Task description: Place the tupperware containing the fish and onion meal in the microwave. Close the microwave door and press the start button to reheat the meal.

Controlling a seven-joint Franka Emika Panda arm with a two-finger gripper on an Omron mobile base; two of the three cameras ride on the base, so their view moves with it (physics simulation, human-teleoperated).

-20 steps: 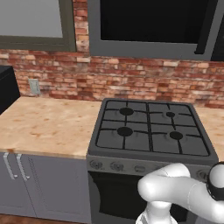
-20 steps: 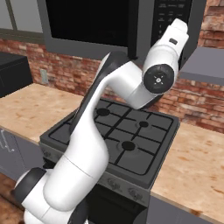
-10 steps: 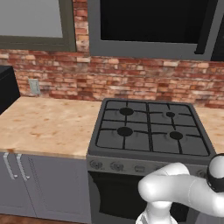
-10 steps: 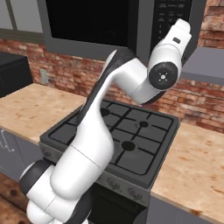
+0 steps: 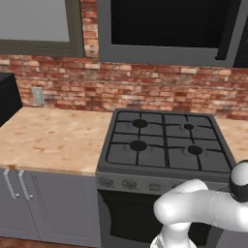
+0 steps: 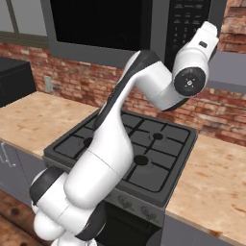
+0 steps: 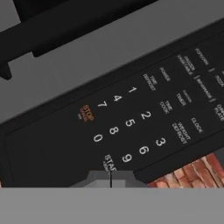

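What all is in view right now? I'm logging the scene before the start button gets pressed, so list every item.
microwave: one, dark grey, mounted above the stove, door shut.
microwave door: one, black glass, left of the keypad.
keypad: one, black with white digits, an orange stop label and a start label, close before the hand camera.
stove: one, dark grey, four burners, between the counters.
stove knobs: a row, grey, on the stove's front panel.
counter: pale wood-look, on both sides of the stove.
cabinet doors: grey, under the left counter.
brick wall: red, behind the counter.
wall outlet: one, pale, on the brick.
arm: white, raised to the keypad.
gripper: fingertips together at the start label.
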